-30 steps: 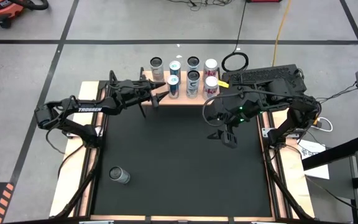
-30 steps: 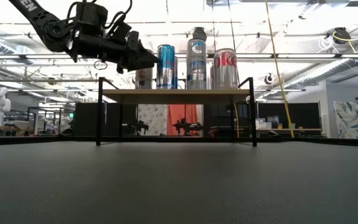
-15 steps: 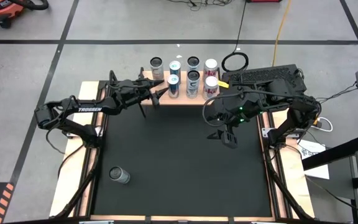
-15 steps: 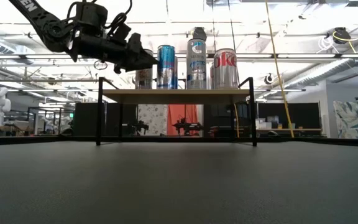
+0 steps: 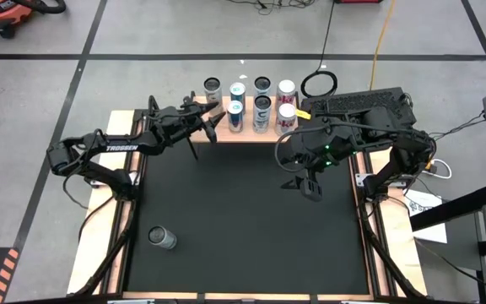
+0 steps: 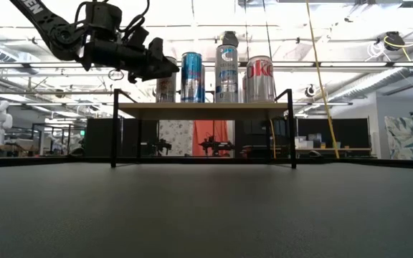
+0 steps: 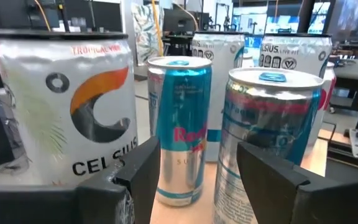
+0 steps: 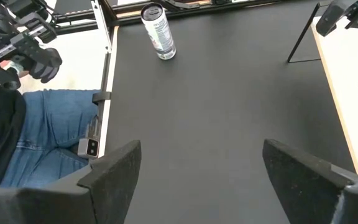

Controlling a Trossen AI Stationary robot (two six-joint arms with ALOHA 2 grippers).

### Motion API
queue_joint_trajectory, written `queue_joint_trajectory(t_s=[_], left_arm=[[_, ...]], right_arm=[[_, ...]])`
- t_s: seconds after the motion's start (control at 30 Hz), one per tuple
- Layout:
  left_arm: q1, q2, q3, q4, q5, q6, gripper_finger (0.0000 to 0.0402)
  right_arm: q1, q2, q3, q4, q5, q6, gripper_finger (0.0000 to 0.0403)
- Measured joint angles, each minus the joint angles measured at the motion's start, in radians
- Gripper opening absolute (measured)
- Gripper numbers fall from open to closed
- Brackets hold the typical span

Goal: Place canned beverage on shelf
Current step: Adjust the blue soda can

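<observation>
One can [image 5: 161, 238] is left upright on the black table [image 5: 243, 228], near the front. The left pincer [image 5: 212, 128], nearer to it, is held wide and empty far back at the shelf [image 5: 251, 132].

Glossy metal cans [image 7: 179, 127] on a light-wood shelf [image 6: 203, 109].

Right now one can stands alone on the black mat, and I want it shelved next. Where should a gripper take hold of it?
Grip the can around its round side at mid-height, coming in level from the side. It stands upright with bare mat all round it, so open jaws can straddle it. The open right gripper already looks toward it.
</observation>
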Motion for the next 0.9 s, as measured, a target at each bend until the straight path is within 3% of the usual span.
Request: queue_joint_trajectory(t_s=[0.3,0.9], left_arm=[[-0.002,0.000,0.000,-0.072,0.003,-0.045,0.0212],[-0.002,0.000,0.006,-0.024,0.005,-0.062,0.0212]], right_arm=[[0.000,0.000,0.000,0.000,0.000,-0.002,0.0318],[0.000,0.000,0.000,0.000,0.000,-0.045,0.0318]])
